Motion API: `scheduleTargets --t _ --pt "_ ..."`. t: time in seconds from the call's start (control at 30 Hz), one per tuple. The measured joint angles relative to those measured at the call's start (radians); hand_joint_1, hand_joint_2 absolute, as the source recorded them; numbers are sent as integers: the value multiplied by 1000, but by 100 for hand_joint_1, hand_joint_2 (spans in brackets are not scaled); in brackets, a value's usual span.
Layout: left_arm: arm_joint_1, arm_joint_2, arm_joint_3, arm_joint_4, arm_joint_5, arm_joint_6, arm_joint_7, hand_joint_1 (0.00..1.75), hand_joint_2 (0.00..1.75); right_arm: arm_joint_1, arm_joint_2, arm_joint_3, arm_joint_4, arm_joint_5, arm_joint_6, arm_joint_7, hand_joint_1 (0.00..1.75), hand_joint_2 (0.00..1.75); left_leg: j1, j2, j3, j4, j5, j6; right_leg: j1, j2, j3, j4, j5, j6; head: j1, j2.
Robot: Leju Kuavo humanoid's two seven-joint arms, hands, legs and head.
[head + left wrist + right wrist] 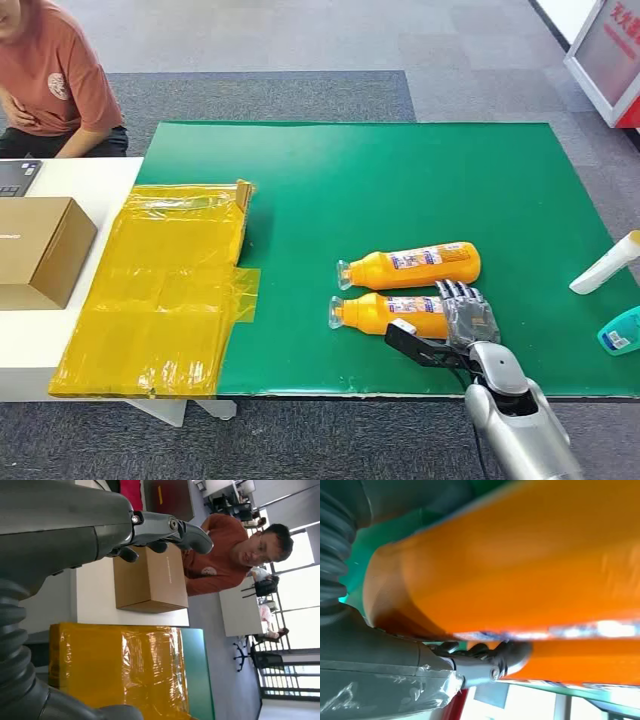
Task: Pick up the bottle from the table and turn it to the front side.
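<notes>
Resting on the base end of the near bottle, the right robot hand lies over it with fingers draped; whether it grips I cannot tell. Two orange bottles lie side by side on the green desk, the far bottle just behind. The left robot hand holds nothing, fingers apart. One box sits left.

far bottle label: we see a blue-and-white print, too small to read
near bottle label: same, unreadable
cardboard box side: small dark print, we can't make it out
red-and-white sign: red characters on a pale panel, cut off, not legible to us
shirt badge: round, unreadable
</notes>
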Motion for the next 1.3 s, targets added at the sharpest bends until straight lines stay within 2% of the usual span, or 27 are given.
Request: scheduleTargets --t 0.33,0.53,0.6,0.73,0.83,0.97,1.2,1.3 --pt "5 0 0 0 7 -3 -2 0 175 -22 -1 19 12 -18 -2 -9 175 175 0 0 0 0 0 0 0 0 0 0 0 0 0 0" --pt "12 0 1 -1 10 -2 -2 0 175 -13 -1 14 4 -94 -34 -20 175 175 0 0 0 0 0 0 0 0 0 0 -1 0 0 0" --pt "13 0 2 -1 13 -14 0 0 175 -3 -1 5 -13 -177 -24 -57 175 175 0 0 0 0 -1 0 0 0 0 0 -1 0 0 0" --pt "-8 0 4 2 -14 -68 -3 0 175 11 -1 -17 -54 -450 56 -173 175 175 0 0 0 0 -1 0 0 0 0 0 -1 0 0 0" --pt "-26 5 -15 10 -38 -62 -28 0 175 15 -1 -16 -71 -599 96 -216 175 175 0 0 0 0 0 0 0 0 -1 0 0 0 0 0" --pt "-31 37 -97 37 -14 37 -54 0 175 -2 6 -13 -73 -744 98 -238 175 175 0 -1 -1 0 1 1 0 -1 -1 0 0 0 0 0" --pt "-59 159 -346 136 106 275 -63 0 175 -85 64 2 -59 -868 82 -278 175 175 0 -1 -2 0 3 0 0 -1 -2 0 1 0 0 0" --pt "-110 214 -466 209 141 369 -51 0 175 -135 108 26 -32 -895 74 -286 175 175 0 -1 -3 0 5 0 0 -1 -3 1 2 0 0 0"
